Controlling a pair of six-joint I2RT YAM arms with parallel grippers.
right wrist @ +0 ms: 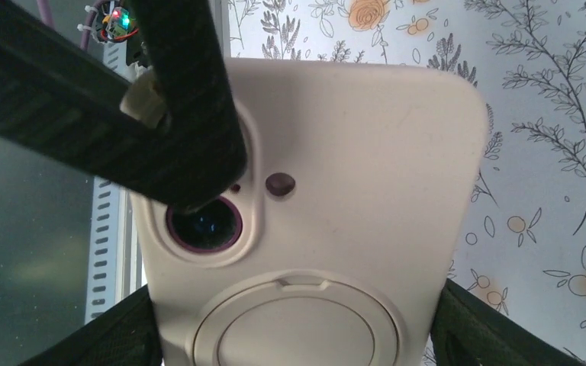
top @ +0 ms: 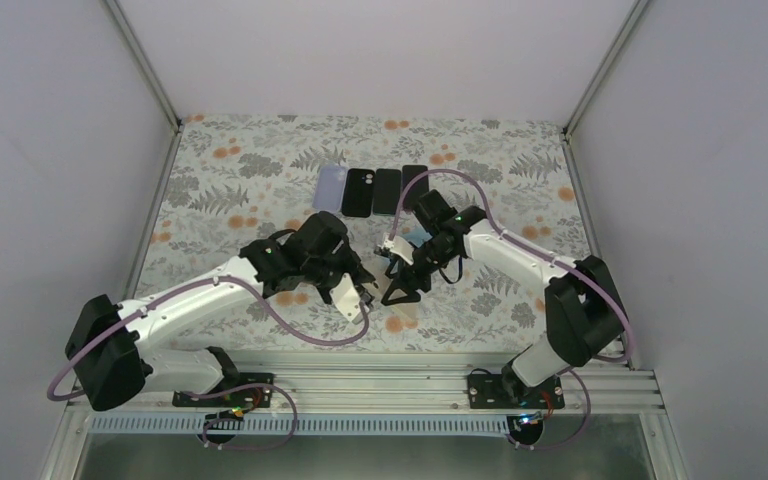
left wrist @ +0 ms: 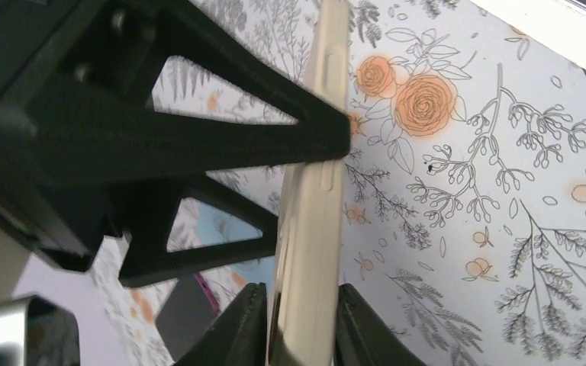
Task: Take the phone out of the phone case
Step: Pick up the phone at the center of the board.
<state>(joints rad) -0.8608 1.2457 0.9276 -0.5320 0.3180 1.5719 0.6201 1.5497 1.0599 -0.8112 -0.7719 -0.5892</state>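
A cream phone case (right wrist: 351, 168) with the phone inside is held off the table between both grippers. The phone's purple-ringed camera lens (right wrist: 204, 225) shows through the cutout, and a round ring sits on the case's back. My right gripper (right wrist: 294, 335) is shut on the case across its long edges. My left gripper (left wrist: 301, 293) is shut on the case (left wrist: 313, 229) across its front and back. One of its fingers (right wrist: 191, 152) lies over the camera area. In the top view the left gripper (top: 370, 292) and right gripper (top: 398, 295) meet at the table's middle front, over the case (top: 403, 312).
A lilac case (top: 330, 187) and three dark cases or phones (top: 387, 191) lie in a row at the back. A light blue item (top: 415, 237) lies under the right arm. The metal rail (top: 360, 385) runs along the near edge.
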